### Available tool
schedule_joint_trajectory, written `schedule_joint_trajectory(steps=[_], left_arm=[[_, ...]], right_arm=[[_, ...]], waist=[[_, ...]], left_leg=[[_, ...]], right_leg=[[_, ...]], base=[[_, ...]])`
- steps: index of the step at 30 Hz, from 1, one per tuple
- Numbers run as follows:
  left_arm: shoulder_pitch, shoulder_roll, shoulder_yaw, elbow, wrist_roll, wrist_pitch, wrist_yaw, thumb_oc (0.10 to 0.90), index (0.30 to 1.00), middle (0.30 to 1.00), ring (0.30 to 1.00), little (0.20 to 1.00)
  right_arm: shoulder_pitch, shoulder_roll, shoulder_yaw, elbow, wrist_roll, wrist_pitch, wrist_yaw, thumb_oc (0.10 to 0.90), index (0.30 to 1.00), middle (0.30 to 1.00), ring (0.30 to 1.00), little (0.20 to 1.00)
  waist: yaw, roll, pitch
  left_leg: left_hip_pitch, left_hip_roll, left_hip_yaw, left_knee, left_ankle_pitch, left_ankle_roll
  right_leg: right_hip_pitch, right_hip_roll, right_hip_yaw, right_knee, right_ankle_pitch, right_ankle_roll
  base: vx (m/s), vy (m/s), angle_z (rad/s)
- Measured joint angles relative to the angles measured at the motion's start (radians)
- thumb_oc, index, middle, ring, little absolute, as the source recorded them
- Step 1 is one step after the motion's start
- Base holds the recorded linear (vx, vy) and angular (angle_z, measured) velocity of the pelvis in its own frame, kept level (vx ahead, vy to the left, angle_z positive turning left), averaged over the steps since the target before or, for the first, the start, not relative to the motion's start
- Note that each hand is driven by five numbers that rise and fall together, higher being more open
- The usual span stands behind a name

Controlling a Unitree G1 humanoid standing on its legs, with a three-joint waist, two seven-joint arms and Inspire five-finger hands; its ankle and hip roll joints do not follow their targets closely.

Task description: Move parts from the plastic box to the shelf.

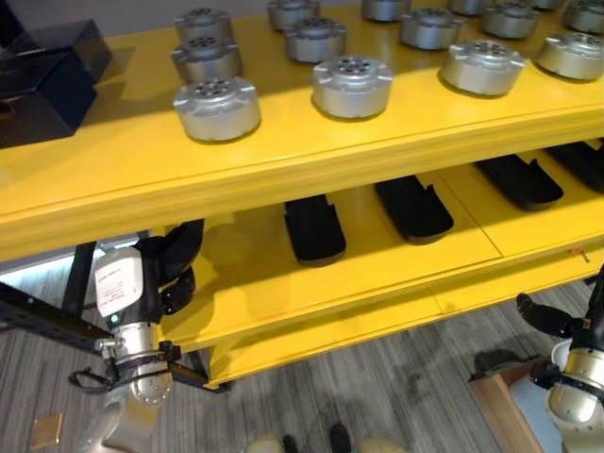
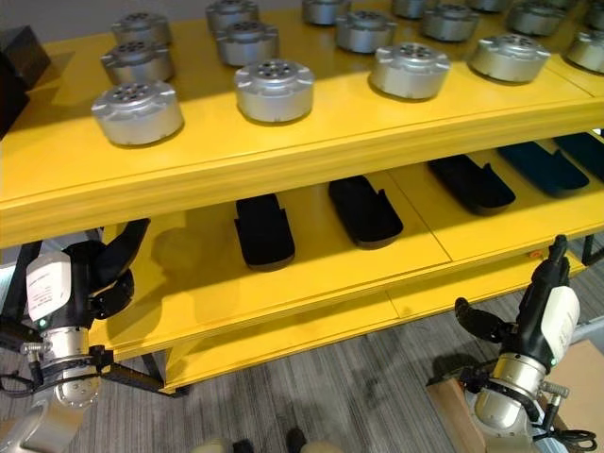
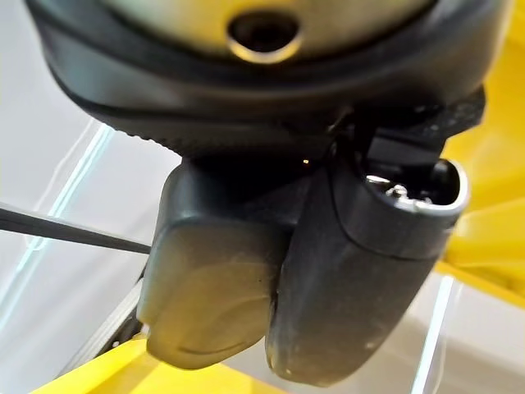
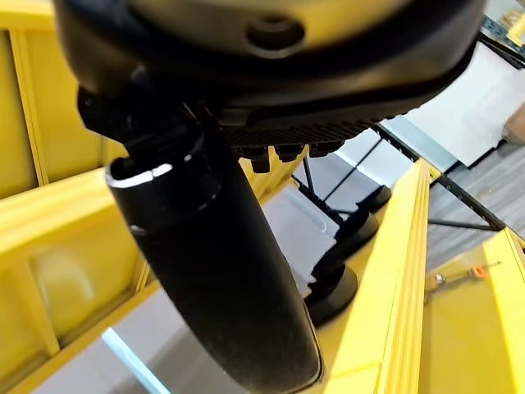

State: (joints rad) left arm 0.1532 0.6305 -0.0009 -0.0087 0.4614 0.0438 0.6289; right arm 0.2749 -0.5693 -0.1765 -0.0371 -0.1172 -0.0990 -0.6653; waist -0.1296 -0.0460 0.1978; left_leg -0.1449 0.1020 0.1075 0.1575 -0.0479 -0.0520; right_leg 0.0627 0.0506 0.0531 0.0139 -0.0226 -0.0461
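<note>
- The left hand [image 1: 168, 269] hung low beside the near-left corner of the yellow shelf [image 1: 311, 160], its dark fingers [image 1: 184, 243] reaching up under the top board's front edge. They looked loosely curled with nothing seen in them, but the left wrist view showed little beyond the thumb [image 3: 213, 287], so whether the hand was open or shut could not be told.
- The right hand [image 2: 543, 293] stood off the shelf's lower right corner, fingers straight and pointing up, thumb [image 2: 479, 324] spread toward the shelf; it was relaxed and held nothing.
- The silver round parts [image 1: 351, 87] sat in rows on the top board, above and beyond both hands. The nearest part [image 1: 216, 109] lay almost directly above the left hand, set back from the front edge, leaving a bare yellow strip along that edge.
- Black trays [image 1: 314, 229] lay on the lower board [image 1: 377, 264], between the two hands and farther in, with bare yellow surface at the board's near edge.
- A black box [image 1: 42, 80] sat at the top board's far-left end, above and outboard of the left hand.
- Grey floor [image 1: 377, 396] lay open between the hands.
</note>
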Motion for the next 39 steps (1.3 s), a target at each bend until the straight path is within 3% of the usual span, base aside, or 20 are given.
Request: schedule_joint_trajectory(steps=[1,2,5,7,8,9,11,13,15,22,30,39], left_arm=[[-0.003,-0.016,0.000,0.005,-0.023,0.003,0.000,0.400,0.300,0.300,0.300,0.300],[-0.005,-0.050,-0.007,0.024,-0.028,0.003,-0.004,0.400,0.300,0.300,0.300,0.300],[-0.022,-0.060,-0.008,0.044,-0.032,0.020,-0.005,0.400,0.300,0.300,0.300,0.300],[-0.044,-0.060,-0.010,0.049,-0.032,0.029,-0.006,0.400,0.300,0.300,0.300,0.300],[-0.061,-0.060,-0.014,0.050,-0.032,0.037,-0.009,0.400,0.300,0.300,0.300,0.300],[-0.086,-0.065,-0.024,0.070,-0.034,0.049,-0.009,0.400,0.300,0.300,0.300,0.300],[-0.125,-0.063,-0.060,0.095,-0.058,0.080,-0.013,0.400,0.300,0.300,0.300,0.300],[-0.144,-0.062,-0.074,0.105,-0.060,0.098,-0.017,0.400,0.300,0.300,0.300,0.300],[-0.176,-0.062,-0.101,0.164,-0.065,0.155,-0.030,0.400,0.300,0.300,0.300,0.300],[-0.182,-0.067,-0.134,0.171,-0.071,0.196,-0.033,0.400,0.300,0.300,0.300,0.300],[-0.192,-0.061,-0.210,0.197,0.029,0.182,-0.075,0.400,0.300,0.300,0.300,0.300],[-0.205,-0.062,-0.313,0.206,0.035,0.152,-0.088,0.400,0.300,0.300,0.300,0.300]], right_arm=[[-0.014,-0.001,0.000,0.019,0.002,0.000,-0.001,0.900,1.000,1.000,1.000,1.000],[-0.016,-0.024,-0.003,0.031,0.013,0.001,-0.002,0.900,1.000,1.000,1.000,1.000],[0.004,-0.030,-0.013,0.030,0.026,-0.001,-0.011,0.900,1.000,1.000,1.000,1.000],[0.013,-0.021,-0.013,0.015,0.032,0.000,-0.012,0.900,1.000,1.000,1.000,1.000],[0.018,-0.017,-0.013,0.002,0.034,0.000,-0.013,0.900,1.000,1.000,1.000,1.000],[0.013,0.003,-0.002,-0.003,0.034,0.000,-0.013,0.900,1.000,1.000,1.000,1.000],[0.008,0.016,0.016,-0.009,0.033,-0.002,-0.012,0.900,1.000,1.000,1.000,1.000],[-0.001,0.016,0.019,-0.009,0.032,-0.002,-0.011,0.900,1.000,1.000,1.000,1.000],[-0.015,0.016,0.025,-0.009,0.032,0.000,-0.010,0.900,1.000,1.000,1.000,1.000],[-0.041,0.020,0.057,-0.009,0.031,0.038,-0.010,0.900,1.000,1.000,1.000,1.000],[-0.041,0.020,0.061,-0.008,0.032,0.043,-0.012,0.900,1.000,1.000,1.000,1.000],[-0.052,0.019,0.120,-0.007,0.035,0.044,-0.065,0.900,1.000,1.000,1.000,1.000]], waist=[[0.010,0.000,0.002],[0.018,0.008,0.012],[-0.017,0.019,0.011],[-0.039,0.032,0.011],[-0.057,0.039,0.015],[-0.055,0.036,0.018],[-0.057,0.035,0.018],[-0.055,0.035,0.018],[-0.046,0.032,0.016],[-0.035,0.031,0.014],[-0.048,0.038,0.003],[-0.056,0.037,-0.043]], left_leg=[[0.019,0.004,-0.049,-0.136,0.039,-0.018],[0.042,0.016,-0.055,-0.202,0.073,-0.015],[0.090,0.013,0.001,-0.216,0.097,0.008],[0.145,0.007,0.030,-0.232,0.109,0.010],[0.145,0.000,0.043,-0.245,0.152,0.004],[0.156,-0.017,0.059,-0.242,0.180,0.022],[0.179,-0.063,0.076,-0.241,0.157,0.058],[0.181,-0.096,0.079,-0.241,0.145,0.076],[0.182,-0.117,0.082,-0.241,0.141,0.086],[0.195,-0.097,0.082,-0.246,0.144,0.077],[0.194,-0.087,0.089,-0.246,0.146,0.065],[0.190,-0.084,0.102,-0.246,0.153,0.072]], right_leg=[[0.004,0.004,0.028,-0.006,0.007,-0.007],[0.038,-0.001,0.034,-0.023,0.023,-0.013],[0.086,-0.018,0.019,-0.073,0.019,-0.005],[0.086,-0.031,0.019,-0.078,0.009,0.027],[0.084,-0.040,0.009,-0.075,0.005,0.043],[0.086,-0.064,0.011,-0.062,-0.003,0.069],[0.090,-0.115,-0.001,-0.035,-0.018,0.113],[0.085,-0.151,-0.025,-0.044,-0.026,0.135],[0.096,-0.179,-0.037,-0.096,0.009,0.165],[0.105,-0.160,-0.034,-0.101,0.021,0.161],[0.100,-0.151,-0.031,-0.101,0.029,0.147],[0.090,-0.149,-0.019,-0.101,0.032,0.145]], base=[[0.08,0.251,-0.69],[0.06,0.333,-0.56],[0.03,0.220,-0.11],[0.01,0.128,0.13],[0.00,0.119,0.13],[0.01,0.098,0.05],[0.01,0.069,-0.09],[0.00,0.000,0.00],[0.00,0.000,0.00],[0.00,-0.029,-0.02],[-0.02,-0.049,-0.03],[-0.04,-0.069,-0.04]])
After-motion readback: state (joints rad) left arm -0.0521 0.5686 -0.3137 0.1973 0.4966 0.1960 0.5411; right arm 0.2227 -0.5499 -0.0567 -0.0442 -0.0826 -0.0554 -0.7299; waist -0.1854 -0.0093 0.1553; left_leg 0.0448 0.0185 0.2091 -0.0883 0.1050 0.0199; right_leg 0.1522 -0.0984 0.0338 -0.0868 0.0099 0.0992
